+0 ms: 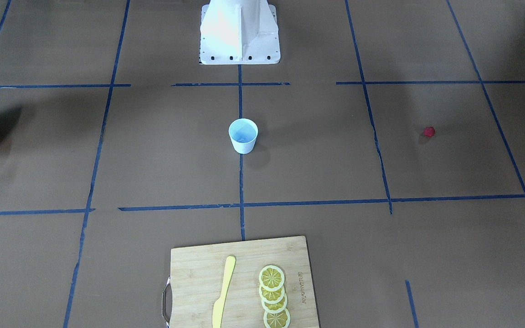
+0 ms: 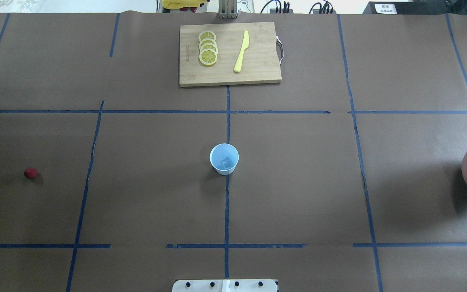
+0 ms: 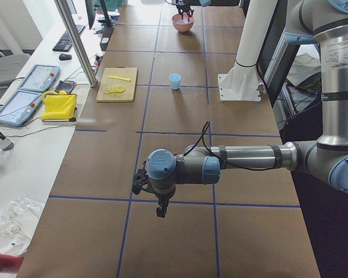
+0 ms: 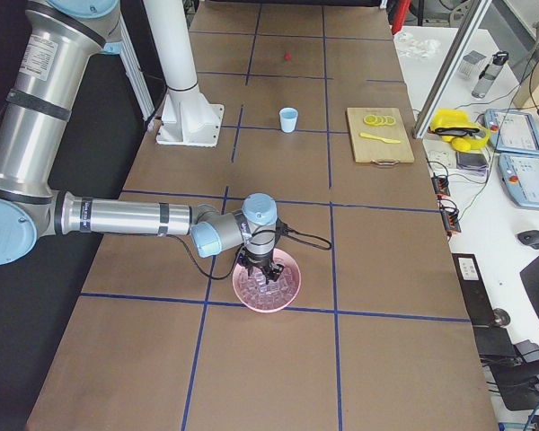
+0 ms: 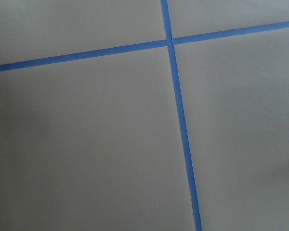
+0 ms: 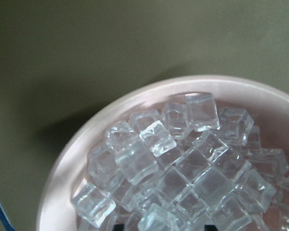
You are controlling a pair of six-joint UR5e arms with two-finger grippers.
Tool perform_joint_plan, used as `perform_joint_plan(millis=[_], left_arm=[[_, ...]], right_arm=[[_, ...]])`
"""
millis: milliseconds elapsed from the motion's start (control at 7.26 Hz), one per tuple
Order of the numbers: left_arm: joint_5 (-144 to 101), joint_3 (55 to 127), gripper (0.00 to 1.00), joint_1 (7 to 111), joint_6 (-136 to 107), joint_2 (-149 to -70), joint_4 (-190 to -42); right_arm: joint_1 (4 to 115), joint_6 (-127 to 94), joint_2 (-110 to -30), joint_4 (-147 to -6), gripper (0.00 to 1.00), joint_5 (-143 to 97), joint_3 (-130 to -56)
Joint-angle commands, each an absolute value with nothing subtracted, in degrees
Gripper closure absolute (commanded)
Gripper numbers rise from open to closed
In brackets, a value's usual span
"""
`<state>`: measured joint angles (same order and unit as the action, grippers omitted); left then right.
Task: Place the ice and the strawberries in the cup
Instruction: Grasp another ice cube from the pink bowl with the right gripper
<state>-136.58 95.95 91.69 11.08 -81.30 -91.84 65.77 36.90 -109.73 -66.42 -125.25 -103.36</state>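
The pale blue cup [image 2: 224, 159] stands upright at the table's centre, with one clear cube of ice [image 2: 228, 162] in its bottom. The red strawberry [image 2: 30, 173] lies alone on the brown paper far to the robot's left. A pink bowl [image 4: 287, 289] heaped with ice [image 6: 183, 163] sits at the robot's right end. My right gripper [image 4: 262, 269] hangs down into that bowl; its two dark fingertips [image 6: 116, 226] peek in wide apart over the cubes, open. My left gripper [image 3: 159, 207] hovers over bare table near the left end. I cannot tell whether it is open or shut.
A wooden cutting board [image 2: 258, 73] with several lemon slices [image 2: 208, 48] and a yellow knife [image 2: 241, 51] lies at the far edge from the robot. The white robot base [image 1: 239, 32] stands on the robot's side of the cup. Blue tape lines [image 5: 178, 115] grid the paper.
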Motion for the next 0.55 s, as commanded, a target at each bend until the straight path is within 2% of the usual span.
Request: perform_joint_plan(millis=[0,276,413], left_arm=[[-136.58,95.98,0.0,91.67,11.07,-81.3,-91.85],[-136.58,96.15,0.0,91.76,11.07,-81.3,-91.76],[-136.58,96.15,0.0,91.76,11.07,-81.3,-91.76]], right_arm=[[65.74,36.65,-109.51,-66.45,0.39,-125.68,-103.36],[65.65,36.47,-109.25,-66.45,0.39,-125.77,-103.45],[65.65,36.47,-109.25,-66.45,0.46,-125.86,-103.36]])
